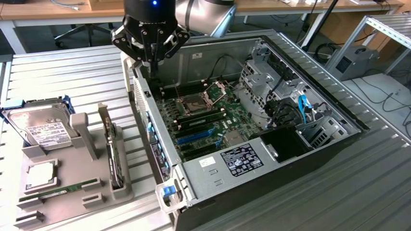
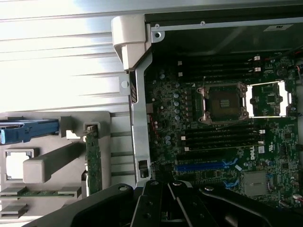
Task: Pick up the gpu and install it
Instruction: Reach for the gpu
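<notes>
My gripper (image 2: 163,210) sat closest to the wrist camera, its black links crowding the foreground. In the exterior view its fingers came down to a single point, pressed together with nothing between them. It hung over the wall of the open computer case (image 1: 192,55) on the exterior view's left, near the far corner, and I could not tell whether the tip touched that wall.

The gpu (image 1: 114,156) was not in my grasp and not in the case. It stood on edge in a slot of the grey holder (image 1: 77,204), which lay on the slatted metal table (image 1: 64,72) just beside the case, on the exterior view's left. From the wrist I saw the card's green edge, upright in the same slot. The gpu and my gripper were well apart.

In the holder with it, the hard drive (image 1: 42,130) leaned in its blue carrier at the far end, and the RAM stick (image 1: 61,191) stood on its long edge in a groove near the front.

Inside the case the motherboard (image 1: 205,118) lay exposed, with the CPU socket (image 1: 192,103) near its middle and blue slots (image 1: 192,138) toward the front.
</notes>
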